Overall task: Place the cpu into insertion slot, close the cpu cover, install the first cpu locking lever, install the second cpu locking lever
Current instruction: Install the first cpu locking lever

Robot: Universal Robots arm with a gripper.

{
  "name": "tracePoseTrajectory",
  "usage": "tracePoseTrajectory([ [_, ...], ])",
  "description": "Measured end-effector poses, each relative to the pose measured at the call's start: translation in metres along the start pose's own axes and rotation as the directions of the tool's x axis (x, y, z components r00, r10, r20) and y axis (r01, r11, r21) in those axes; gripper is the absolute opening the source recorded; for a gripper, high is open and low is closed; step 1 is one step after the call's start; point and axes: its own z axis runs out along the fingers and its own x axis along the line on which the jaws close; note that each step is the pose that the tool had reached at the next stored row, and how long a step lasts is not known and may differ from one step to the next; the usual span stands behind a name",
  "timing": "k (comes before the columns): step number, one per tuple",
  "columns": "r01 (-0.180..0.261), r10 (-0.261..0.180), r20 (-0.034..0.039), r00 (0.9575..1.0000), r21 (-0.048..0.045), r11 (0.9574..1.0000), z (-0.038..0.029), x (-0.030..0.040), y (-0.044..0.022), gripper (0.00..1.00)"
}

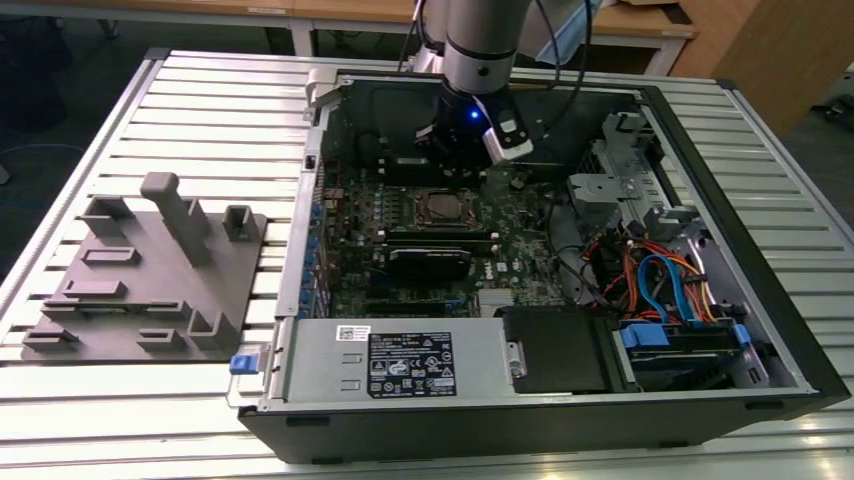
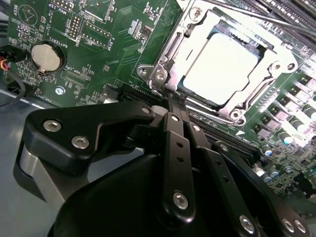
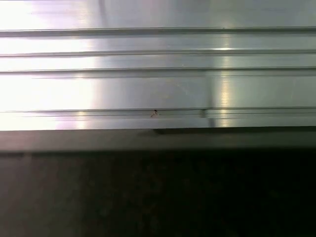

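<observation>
My arm is hiding most of my claw [image 1: 461,150] in the exterior view. In the second wrist view my claw [image 2: 174,101] is filling the near part of the picture, and its two black fingers [image 2: 175,148] are pressing together with no gap between them. They are holding nothing. The tip is sitting right at the near edge of the cpu cover [image 2: 227,103], and I cannot tell if it is touching.

The cover is lying flat over the insertion slot [image 2: 170,49]. The cpu [image 2: 219,66] is sitting inside, and its pale top is glowing through the cover's window. The far corner of the slot is cut off.

The green board [image 2: 98,49] is spreading around it, with a round silver battery [image 2: 46,56] off to one side.

Farther off, the open computer case [image 1: 747,300] is lying on the ribbed metal worktop [image 1: 200,110], with a grey holder [image 1: 147,280] beside it, on the exterior view's left.
</observation>
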Motion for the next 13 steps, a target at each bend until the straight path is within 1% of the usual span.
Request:
tracePoseTrajectory([
  [3, 0.000, 0.000, -0.0001, 1.0000, 0.0001, 1.0000, -0.0040, 0.0000, 0.0001, 0.10],
  [4, 0.000, 0.000, -0.0001, 1.0000, 0.0001, 1.0000, -0.0044, 0.0000, 0.0002, 0.10],
  [6, 0.000, 0.000, 0.0001, 1.0000, 0.0018, 1.0000, -0.0044, -0.0001, 0.0001, 0.10],
  [10, 0.000, 0.000, 0.0001, 1.0000, 0.0028, 1.0000, -0.0044, -0.0001, -0.0032, 0.10],
  [13, 0.000, 0.000, 0.0001, 1.0000, 0.0030, 1.0000, -0.0044, -0.0001, -0.0034, 0.10],
])
